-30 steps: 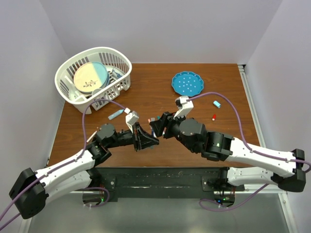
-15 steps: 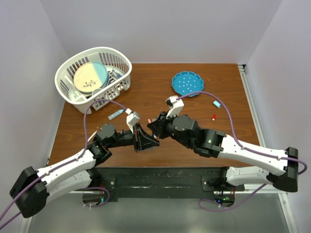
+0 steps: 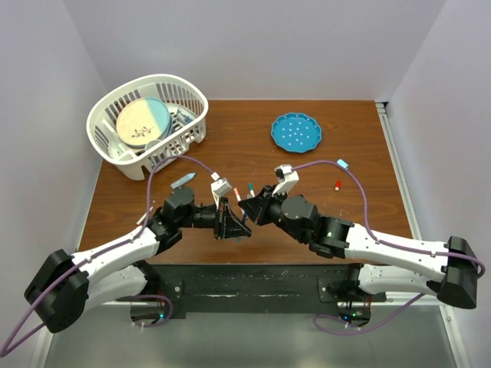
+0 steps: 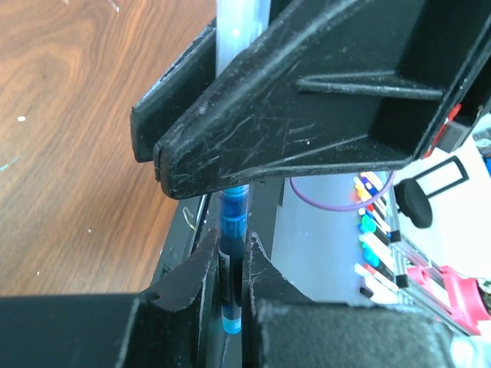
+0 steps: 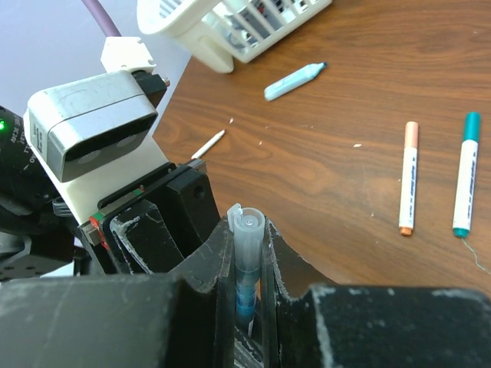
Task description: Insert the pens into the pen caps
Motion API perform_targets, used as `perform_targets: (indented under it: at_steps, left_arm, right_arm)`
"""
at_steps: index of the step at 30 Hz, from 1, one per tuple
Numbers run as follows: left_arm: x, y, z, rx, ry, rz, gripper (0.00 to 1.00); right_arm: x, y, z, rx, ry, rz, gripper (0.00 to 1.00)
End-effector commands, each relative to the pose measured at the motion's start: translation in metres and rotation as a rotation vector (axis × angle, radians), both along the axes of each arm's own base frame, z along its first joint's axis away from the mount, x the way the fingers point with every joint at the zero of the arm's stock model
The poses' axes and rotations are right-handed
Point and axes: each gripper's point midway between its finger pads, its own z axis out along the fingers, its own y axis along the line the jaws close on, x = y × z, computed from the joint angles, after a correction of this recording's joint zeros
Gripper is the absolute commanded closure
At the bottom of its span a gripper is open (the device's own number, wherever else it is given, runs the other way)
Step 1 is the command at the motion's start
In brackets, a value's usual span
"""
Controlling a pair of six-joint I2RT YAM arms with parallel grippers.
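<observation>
Two grippers have met, nearside of the blue plate (image 3: 296,132).
Right gripper's (image 5: 248,231) clamped pale cap (image 5: 249,222) now sleeves the blue pen (image 4: 232,218) pinched by left gripper (image 4: 230,247): capping underway.

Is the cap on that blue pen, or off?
On: the pale cap covers the end of the blue pen. Fully pushed home? Cannot tell.

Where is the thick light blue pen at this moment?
In the top external view, the light blue pen lies on the left of the table, just below the white basket.
</observation>
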Motion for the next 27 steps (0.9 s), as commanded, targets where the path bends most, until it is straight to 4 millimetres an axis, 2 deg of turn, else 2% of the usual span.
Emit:
perform_targets:
  at_steps: [1,3,5,8,9,10,11,12,13,14,15,16,17,18,20,23,24,25,26,27]
  left_arm:
    - [0.067,-0.003,0.095,-0.212,-0.242,0.205,1.0]
    - [0.067,-0.004,0.099,-0.255,-0.22,0.213,1.0]
    - [0.064,-0.006,0.092,-0.255,-0.178,0.19,1.0]
    - [0.054,-0.007,0.085,-0.265,-0.165,0.157,1.0]
    - [0.053,-0.005,0.083,-0.262,-0.163,0.162,0.98]
    - [0.049,-0.003,0.073,-0.25,-0.148,0.166,0.91]
    - [0.048,0.0,0.068,-0.244,-0.142,0.176,0.78]
    - [0.045,0.003,0.065,-0.239,-0.137,0.181,0.73]
    - [0.041,0.006,0.054,-0.217,-0.127,0.185,0.68]
    - [0.04,0.009,0.048,-0.203,-0.121,0.193,0.59]
    - [0.037,0.012,0.043,-0.183,-0.108,0.203,0.54]
    - [0.036,0.016,0.035,-0.16,-0.109,0.212,0.5]
    - [0.036,0.018,0.031,-0.146,-0.11,0.226,0.42]
    - [0.034,0.022,0.025,-0.115,-0.095,0.236,0.37]
    - [0.037,0.027,0.02,-0.082,-0.11,0.27,0.23]
    - [0.046,0.036,0.014,-0.013,-0.11,0.345,0.17]
    - [0.047,0.04,0.006,0.027,-0.09,0.365,0.16]
    - [0.05,0.042,0.008,0.043,-0.106,0.381,0.15]
    - [0.055,0.045,0.007,0.062,-0.104,0.414,0.14]
    - [0.056,0.049,0.002,0.091,-0.089,0.431,0.14]
  right_arm:
    - [-0.068,0.015,-0.07,-0.137,0.17,0.233,1.0]
    - [-0.067,0.015,-0.075,-0.149,0.183,0.216,1.0]
    - [-0.063,0.016,-0.069,-0.151,0.169,0.203,1.0]
    - [-0.046,0.008,-0.054,-0.203,0.109,0.131,1.0]
    - [-0.033,0.001,-0.048,-0.218,0.078,0.075,1.0]
    - [-0.025,0.0,-0.031,-0.203,0.055,0.057,1.0]
    - [-0.017,-0.008,-0.029,-0.231,0.045,0.039,1.0]
    - [0.001,-0.019,-0.023,-0.224,0.042,-0.009,1.0]
    - [0.007,-0.023,-0.009,-0.191,0.027,-0.01,1.0]
    - [0.016,-0.029,-0.004,-0.201,0.011,-0.022,1.0]
    - [0.035,-0.043,0.002,-0.205,0.005,-0.07,1.0]
    - [0.042,-0.044,0.017,-0.196,-0.011,-0.067,1.0]
    - [0.049,-0.053,0.012,-0.269,-0.018,-0.069,1.0]
    - [0.062,-0.062,0.014,-0.297,-0.021,-0.099,1.0]
    - [0.073,-0.065,0.014,-0.369,-0.042,-0.071,1.0]
    - [0.093,-0.071,0.0,-0.465,-0.028,-0.024,1.0]
    - [0.105,-0.072,-0.023,-0.523,0.02,-0.014,1.0]
    - [0.112,-0.07,-0.023,-0.545,0.026,0.0,1.0]
    - [0.114,-0.074,-0.034,-0.601,0.047,0.017,1.0]
    - [0.123,-0.076,-0.056,-0.657,0.091,0.017,0.99]
